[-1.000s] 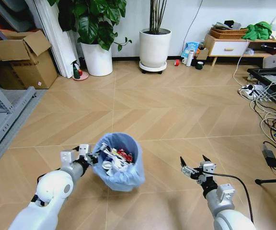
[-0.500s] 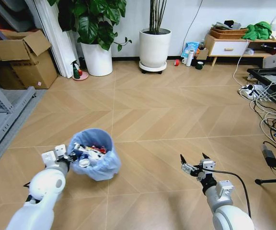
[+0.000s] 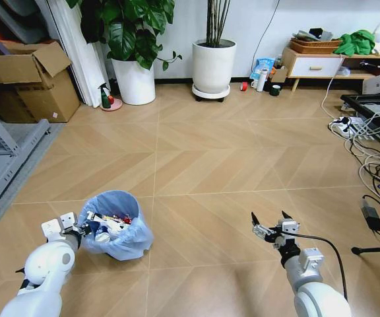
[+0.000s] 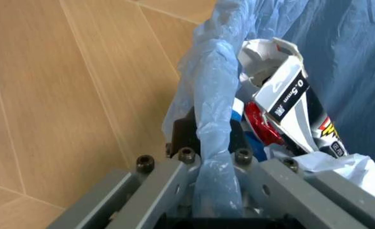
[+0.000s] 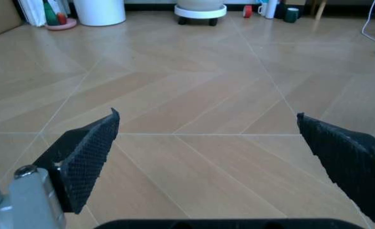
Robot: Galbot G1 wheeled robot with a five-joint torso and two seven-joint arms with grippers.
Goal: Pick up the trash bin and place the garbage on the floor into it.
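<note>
Bin (image 3: pixel 114 228): light blue crinkled liner. Floor (image 3: pixel 229 158): light brown herringbone planks. Litter (image 4: pixel 283 109): white, red, black print. Pots (image 3: pixel 213 66): white.

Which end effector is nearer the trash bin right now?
Left. The left end effector is clamped on the rim of the trash bin; the right end effector hangs open, well off to the bin's right.

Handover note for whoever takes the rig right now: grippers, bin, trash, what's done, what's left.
Left gripper: shut on the rim of the trash bin, low on the robot's left.
Right gripper: open, empty, over bare floor on the right.
Garbage: wrappers and tissue sit inside the bin's blue bag.
Done: bin gripped, litter in it; none seen on the visible floor.
Left: check for stray pieces.
</note>
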